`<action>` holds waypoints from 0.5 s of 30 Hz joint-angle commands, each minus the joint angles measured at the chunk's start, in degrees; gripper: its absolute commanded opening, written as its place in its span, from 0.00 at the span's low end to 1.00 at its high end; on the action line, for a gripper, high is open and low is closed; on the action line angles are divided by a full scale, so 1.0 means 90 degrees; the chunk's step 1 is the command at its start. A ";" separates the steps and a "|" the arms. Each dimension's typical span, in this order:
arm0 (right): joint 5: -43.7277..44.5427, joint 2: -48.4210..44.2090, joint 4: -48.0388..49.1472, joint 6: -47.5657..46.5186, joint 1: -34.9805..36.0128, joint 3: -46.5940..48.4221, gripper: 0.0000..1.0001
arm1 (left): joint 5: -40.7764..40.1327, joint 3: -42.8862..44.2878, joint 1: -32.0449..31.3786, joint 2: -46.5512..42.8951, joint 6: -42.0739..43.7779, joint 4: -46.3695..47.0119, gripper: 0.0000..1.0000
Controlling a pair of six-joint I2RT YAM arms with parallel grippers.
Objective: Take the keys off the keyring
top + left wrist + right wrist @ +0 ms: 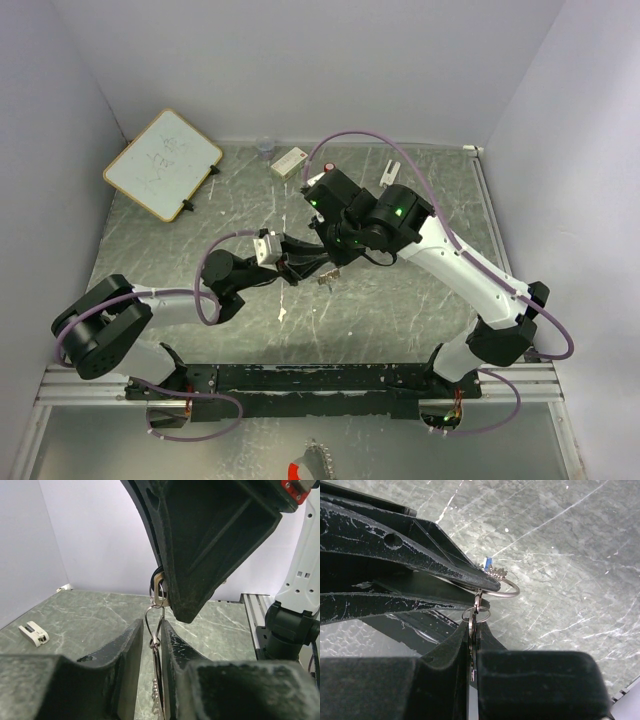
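Note:
Both grippers meet above the middle of the table. My left gripper (310,263) (152,626) is closing on the keyring (506,591) (155,622), a thin silver wire loop that sticks out past its fingertips (487,583). A blue-headed key (487,561) and silver keys (496,572) hang on the loop behind those tips. My right gripper (335,255) (474,630) is shut on a flat silver key (472,642), whose small split ring (476,614) links to the keyring. Keys dangle below the grippers in the top view (325,279). The black-headed key is not visible.
A small whiteboard (162,163) leans at the back left. A white box (289,162), a small clear cup (264,148) and a white clip-like piece (390,172) lie along the back. A white piece (34,632) lies on the table in the left wrist view.

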 commanded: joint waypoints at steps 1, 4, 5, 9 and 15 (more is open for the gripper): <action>0.0050 -0.0152 0.0021 -0.0002 0.0031 0.0009 0.00 | -0.0205 0.0152 -0.0090 -0.0038 0.0206 0.0001 0.28; 0.0080 -0.0167 0.0017 0.0012 0.0025 0.0048 0.00 | -0.0409 0.0135 -0.0114 -0.0137 0.0330 -0.0192 0.20; 0.0097 -0.0168 0.0010 0.0014 0.0028 0.0066 0.00 | -0.0547 0.0123 -0.0119 -0.0187 0.0369 -0.0264 0.18; 0.0120 -0.0157 0.0015 0.0012 0.0033 0.0103 0.00 | -0.0870 0.0099 -0.0125 -0.0390 0.0555 -0.0528 0.10; 0.0300 -0.0343 0.0290 0.0042 0.0031 -0.0016 0.00 | -0.1144 0.0164 -0.0126 -0.0607 0.0848 -0.0907 0.07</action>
